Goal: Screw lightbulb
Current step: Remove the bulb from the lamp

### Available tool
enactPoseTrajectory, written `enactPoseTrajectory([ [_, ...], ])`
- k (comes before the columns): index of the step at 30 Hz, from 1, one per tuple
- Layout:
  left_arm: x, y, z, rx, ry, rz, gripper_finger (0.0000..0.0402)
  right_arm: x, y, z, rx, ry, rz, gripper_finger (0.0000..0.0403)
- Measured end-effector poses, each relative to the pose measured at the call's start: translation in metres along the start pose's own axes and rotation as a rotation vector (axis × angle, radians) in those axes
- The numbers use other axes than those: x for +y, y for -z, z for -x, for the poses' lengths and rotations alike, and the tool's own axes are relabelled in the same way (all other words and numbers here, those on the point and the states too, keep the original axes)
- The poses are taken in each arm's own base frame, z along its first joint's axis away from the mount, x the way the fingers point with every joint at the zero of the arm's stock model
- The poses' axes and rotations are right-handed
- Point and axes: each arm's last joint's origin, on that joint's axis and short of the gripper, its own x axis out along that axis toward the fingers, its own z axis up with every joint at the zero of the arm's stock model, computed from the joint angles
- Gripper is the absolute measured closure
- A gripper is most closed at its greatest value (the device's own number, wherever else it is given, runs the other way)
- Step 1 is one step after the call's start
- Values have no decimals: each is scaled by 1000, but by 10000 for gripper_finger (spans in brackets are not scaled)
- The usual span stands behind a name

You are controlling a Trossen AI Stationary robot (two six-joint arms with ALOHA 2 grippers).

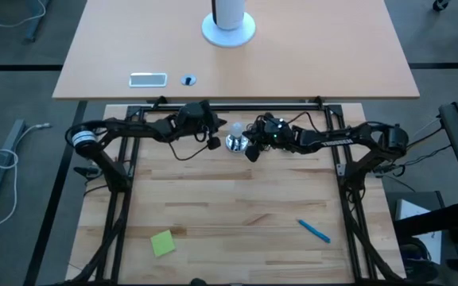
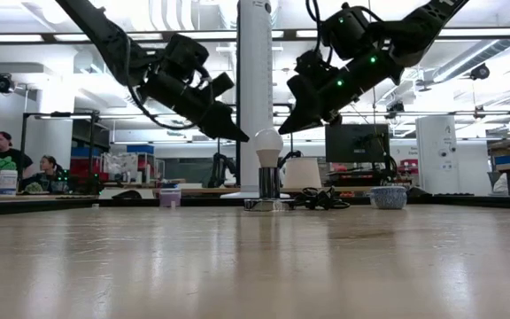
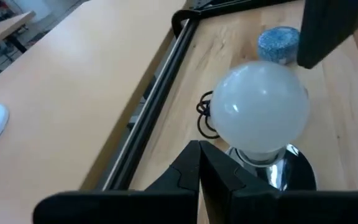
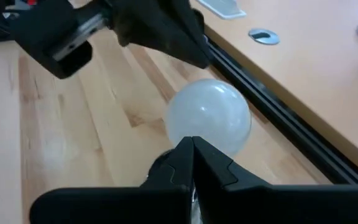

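Low view: lightbulb (image 2: 268, 144) upright in socket (image 2: 269, 188)

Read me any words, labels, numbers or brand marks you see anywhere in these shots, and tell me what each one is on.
None can be read.
Small white frosted lightbulb: no print showing.
Shiny silver socket: no marking showing.
Dark right arm: a pale mark along it, too small to read.
Flat white device on the far desk: nothing readable.

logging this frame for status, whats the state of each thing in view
lightbulb: upright in the socket, touched by neither gripper
socket: standing on the table
left gripper: shut, raised beside the bulb
right gripper: shut, raised on the bulb's other side
blue pen: lying flat
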Motion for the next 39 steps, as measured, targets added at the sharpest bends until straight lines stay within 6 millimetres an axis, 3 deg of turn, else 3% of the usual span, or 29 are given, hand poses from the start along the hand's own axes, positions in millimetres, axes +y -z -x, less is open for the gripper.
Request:
enactPoseTrajectory([
  [19, -6, 0, -5, -53, 111, -4, 401, -3, 2, -3, 7, 67, -1, 403],
  [26, -12, -5, 2, -113, 306, 4, 401, -9, 6, -3, 39, 199, 7, 403],
  [32, -3, -9, 9, -66, 138, -6, 401, -6, 0, 5, 29, 89, 36, 403],
  [39, -2, 3, -8, -21, 41, -16, 401, -5, 2, 0, 20, 44, 26, 403],
])
